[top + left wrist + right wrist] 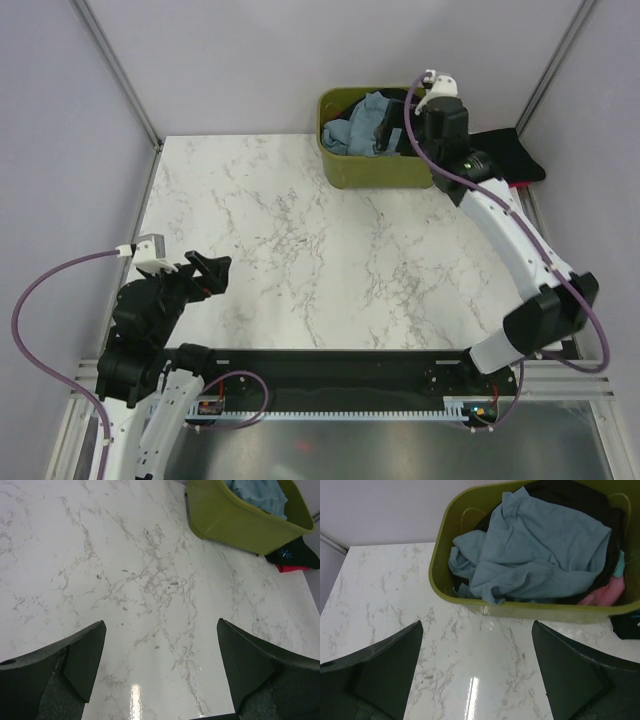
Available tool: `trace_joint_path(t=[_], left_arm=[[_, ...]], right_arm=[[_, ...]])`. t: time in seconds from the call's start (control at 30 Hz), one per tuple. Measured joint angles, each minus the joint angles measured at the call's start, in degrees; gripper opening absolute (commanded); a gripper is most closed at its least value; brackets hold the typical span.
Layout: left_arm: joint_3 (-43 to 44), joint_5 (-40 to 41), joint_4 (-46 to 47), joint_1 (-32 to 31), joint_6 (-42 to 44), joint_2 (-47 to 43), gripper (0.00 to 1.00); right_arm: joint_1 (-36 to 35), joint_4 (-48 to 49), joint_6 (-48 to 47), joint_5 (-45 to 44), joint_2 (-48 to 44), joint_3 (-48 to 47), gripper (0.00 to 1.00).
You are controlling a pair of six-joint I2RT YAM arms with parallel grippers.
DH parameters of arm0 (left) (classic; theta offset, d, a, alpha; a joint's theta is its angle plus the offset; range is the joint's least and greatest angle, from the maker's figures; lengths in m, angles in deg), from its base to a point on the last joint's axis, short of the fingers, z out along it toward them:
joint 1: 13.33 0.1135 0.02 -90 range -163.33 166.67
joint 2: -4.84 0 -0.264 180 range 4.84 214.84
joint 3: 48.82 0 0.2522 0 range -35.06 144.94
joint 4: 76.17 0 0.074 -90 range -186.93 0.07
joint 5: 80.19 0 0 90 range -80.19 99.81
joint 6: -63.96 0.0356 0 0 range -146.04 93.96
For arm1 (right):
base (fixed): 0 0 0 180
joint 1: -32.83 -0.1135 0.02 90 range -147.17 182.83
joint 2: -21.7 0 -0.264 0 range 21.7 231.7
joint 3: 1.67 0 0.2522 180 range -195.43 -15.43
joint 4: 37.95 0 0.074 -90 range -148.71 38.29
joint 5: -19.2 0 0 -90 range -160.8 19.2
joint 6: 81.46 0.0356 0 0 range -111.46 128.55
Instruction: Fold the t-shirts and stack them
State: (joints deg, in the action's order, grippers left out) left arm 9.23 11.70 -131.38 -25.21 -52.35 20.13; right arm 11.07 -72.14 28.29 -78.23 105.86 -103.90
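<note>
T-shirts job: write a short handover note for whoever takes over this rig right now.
Left gripper: open, empty, over the table near its base.
Right gripper: open, empty, at the bin.
Teal t-shirt lies crumpled on top in the bin, black fabric beneath. A black tee with blue print lies over a red one beside the bin.
Done: black and red tees folded and stacked beside the bin.
Left: take out, fold, stack each remaining shirt.

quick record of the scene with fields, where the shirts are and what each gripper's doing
bin: olive-green, far edge of table, holding clothes
top of bin: teal-blue t-shirt, crumpled, black cloth behind it
beside bin: black t-shirt with blue print, red one peeking out under it
left gripper: open, empty, over near-left table
right gripper: open, empty, at the bin
folded: black and red t-shirts, stacked beside bin
</note>
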Motion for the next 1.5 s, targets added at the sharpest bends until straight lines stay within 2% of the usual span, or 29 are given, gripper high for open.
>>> trace_joint_path(t=[0.2,0.37,0.43,0.53,0.6,0.63,0.67,0.7,0.73,0.93,1.07,1.13,1.27,1.3,1.33,1.37,1.43,1.47,1.5], left_arm=[[-2.2,2.8,0.0,0.0,0.0,-0.1,0.99],[-2.4,4.5,0.0,0.0,0.0,-0.9,0.98],[-2.5,5.0,0.0,0.0,0.0,-1.2,0.98],[-2.5,5.3,0.0,0.3,0.0,-1.4,0.98],[-2.5,5.4,0.0,0.5,0.0,-1.4,0.98],[-2.5,5.5,0.0,0.7,0.0,-1.4,0.97],[-2.5,5.5,0.0,0.8,0.0,-1.4,0.97],[-2.5,5.5,0.0,0.9,0.0,-1.4,0.97],[-2.5,5.5,0.0,1.1,0.0,-1.5,0.97],[-2.5,5.5,0.0,2.4,0.0,-1.5,0.96],[-2.5,5.5,0.0,2.9,0.0,-1.5,0.96],[-2.5,5.5,0.0,3.1,0.0,-1.5,0.97],[-2.5,5.5,0.0,3.9,0.0,-1.4,0.98],[-2.5,5.5,0.0,4.0,0.0,-1.4,0.98],[-2.5,5.5,0.0,4.2,0.0,-1.3,0.98],[-2.5,5.5,0.0,4.2,0.0,-1.3,0.98],[-2.5,5.6,0.0,4.5,0.0,-1.3,0.99],[-2.5,5.6,0.0,4.6,0.0,-1.3,0.99],[-2.5,5.6,0.0,4.7,0.0,-1.3,0.99]], right_arm=[[0.0,-2.1,-0.9,-0.2,20.9,-18.6,0.98],[-0.1,-6.8,-1.1,-3.3,32.2,-26.2,0.98],[-0.2,-8.4,-1.3,-4.7,34.9,-27.0,0.95],[-0.2,-10.2,-1.8,-5.9,38.0,-28.5,0.83],[-0.2,-10.6,-2.1,-6.0,39.3,-29.2,0.67],[-0.2,-10.9,-2.3,-6.0,39.7,-29.7,0.55],[-0.2,-11.4,-2.6,-6.0,40.1,-30.5,0.25],[-0.2,-11.5,-3.1,-5.9,40.4,-31.5,0.07],[-0.2,-11.7,-3.0,-5.6,40.6,-32.3,0.00],[-0.9,-11.9,-3.4,2.5,40.6,-40.6,0.00],[-5.4,-10.7,-6.8,11.5,38.8,-49.0,0.00],[-11.0,-7.2,-9.7,11.1,33.6,-48.4,0.00],[-21.9,1.0,-13.1,7.4,18.1,-40.1,0.00],[-23.0,3.1,-13.6,5.9,14.6,-38.6,0.05],[-23.1,5.3,-14.0,3.9,11.3,-36.9,0.21],[-22.3,7.8,-13.9,0.8,7.9,-34.2,0.68],[-20.4,9.1,-13.7,-6.8,4.4,-30.5,0.85],[-19.3,8.7,-12.7,-11.0,4.2,-29.9,0.98],[-18.1,7.6,-10.7,-14.8,4.9,-29.2,0.98]])
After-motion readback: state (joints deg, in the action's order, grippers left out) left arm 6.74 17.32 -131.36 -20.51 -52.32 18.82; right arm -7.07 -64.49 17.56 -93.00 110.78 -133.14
